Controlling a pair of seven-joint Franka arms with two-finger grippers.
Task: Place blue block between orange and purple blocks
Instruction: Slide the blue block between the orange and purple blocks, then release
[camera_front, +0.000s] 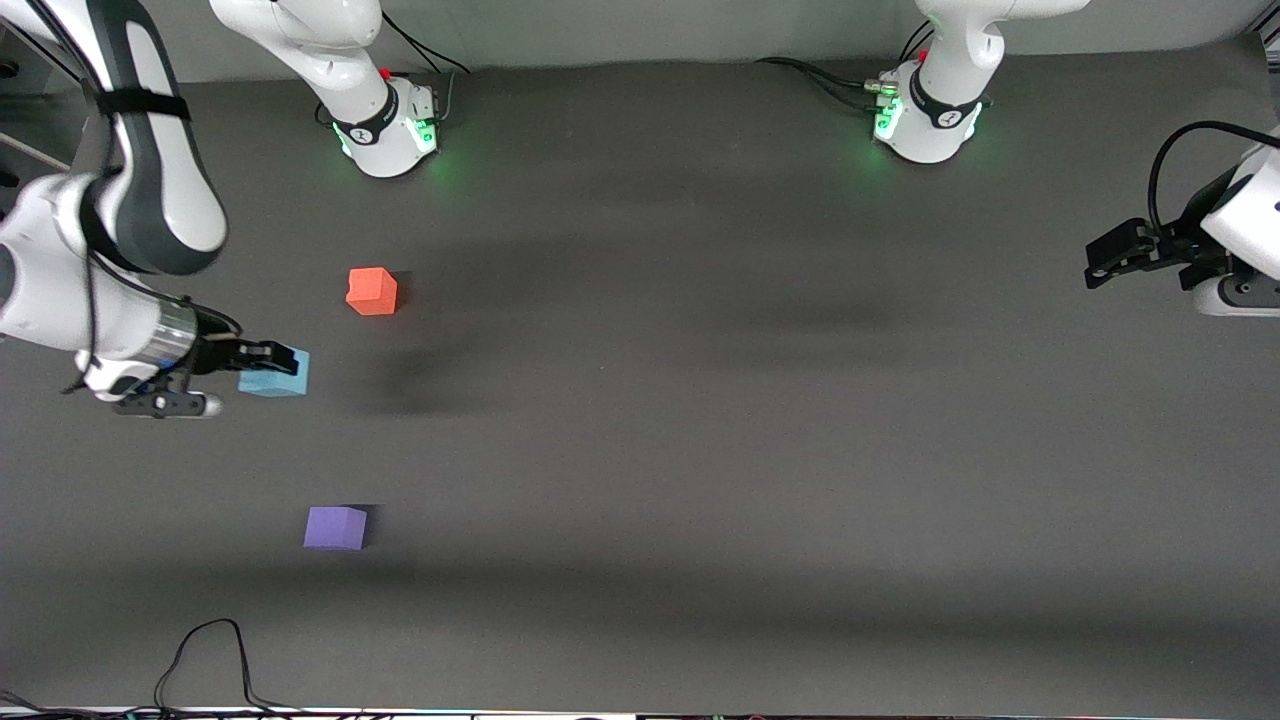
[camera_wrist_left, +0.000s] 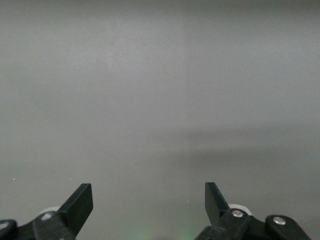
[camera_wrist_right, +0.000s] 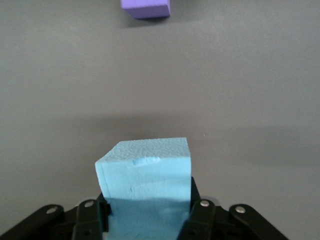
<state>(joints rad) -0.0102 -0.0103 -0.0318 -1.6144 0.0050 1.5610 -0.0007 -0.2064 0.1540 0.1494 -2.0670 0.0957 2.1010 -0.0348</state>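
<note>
My right gripper (camera_front: 272, 357) is shut on the light blue block (camera_front: 277, 377) and holds it well above the table, toward the right arm's end. In the right wrist view the blue block (camera_wrist_right: 145, 185) sits between the fingers (camera_wrist_right: 196, 207), with the purple block (camera_wrist_right: 145, 7) farther off. The orange block (camera_front: 372, 291) lies on the table farther from the front camera than the purple block (camera_front: 335, 527). The gap between them is bare. My left gripper (camera_front: 1100, 262) waits open and empty at the left arm's end; its wrist view (camera_wrist_left: 149, 200) shows only bare table.
The dark grey table (camera_front: 700, 400) bears only the cubes. The two arm bases (camera_front: 385, 130) (camera_front: 925, 120) stand along the edge farthest from the front camera. A black cable (camera_front: 210, 650) loops at the nearest edge.
</note>
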